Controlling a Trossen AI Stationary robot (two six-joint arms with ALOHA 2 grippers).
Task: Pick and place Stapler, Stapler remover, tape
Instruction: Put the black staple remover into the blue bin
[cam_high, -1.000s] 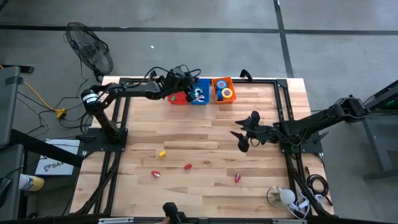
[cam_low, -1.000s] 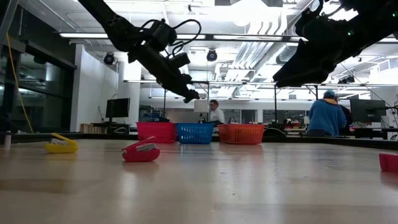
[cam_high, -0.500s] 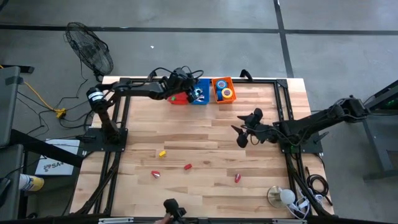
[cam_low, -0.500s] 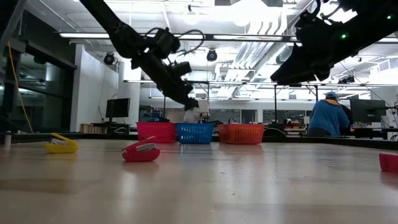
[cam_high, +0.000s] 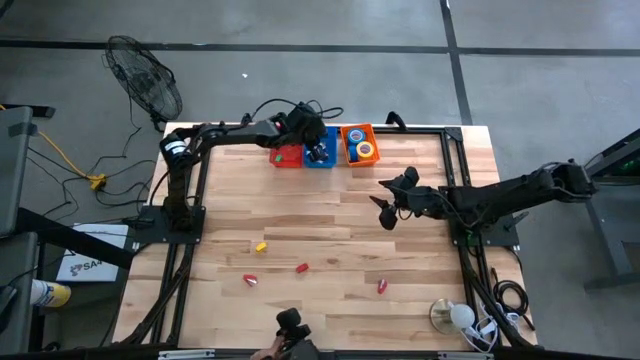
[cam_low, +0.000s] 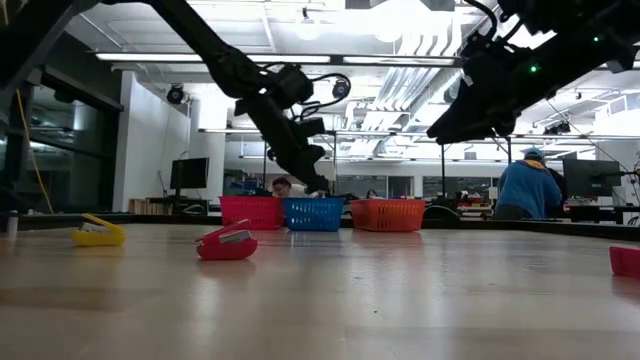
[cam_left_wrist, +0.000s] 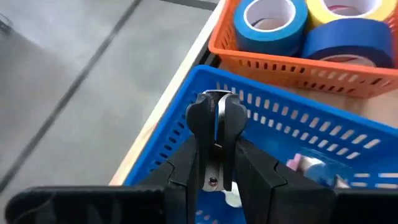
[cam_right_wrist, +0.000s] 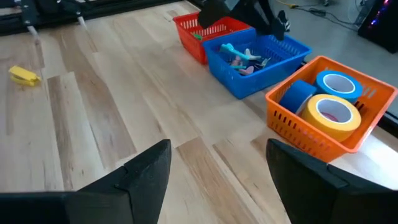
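My left gripper (cam_high: 317, 150) hangs over the blue basket (cam_high: 322, 158) at the far edge, shut on a dark staple remover (cam_left_wrist: 215, 115) with a blue stripe. The blue basket holds several small pale items. The orange basket (cam_high: 360, 146) beside it holds blue tape (cam_left_wrist: 270, 22) and yellow tape (cam_right_wrist: 334, 115) rolls. A yellow stapler (cam_high: 261, 246) and a red stapler (cam_low: 227, 243) lie on the table. My right gripper (cam_high: 388, 207) hovers open above the middle right of the table, holding nothing. My left gripper pinches the staple remover between its two fingers (cam_left_wrist: 186, 163), at the metal end (cam_left_wrist: 213, 179) of it. The remover's rounded dark head (cam_left_wrist: 214, 111) sticks out past the fingertips. It is lifted clear, above the blue basket's rim (cam_left_wrist: 267, 93).
A red basket (cam_high: 286, 157) stands left of the blue one. Small red pieces (cam_high: 301, 268) (cam_high: 381, 286) (cam_high: 250, 280) lie toward the near edge. Bare wood spreads between the baskets and these pieces. A fan (cam_high: 145, 80) stands off the far left corner. People show in the room behind.
My left arm has stayed over the blue basket and has come lower, still shut on the staple remover. My right gripper has drifted a little toward the far edge, staying open.
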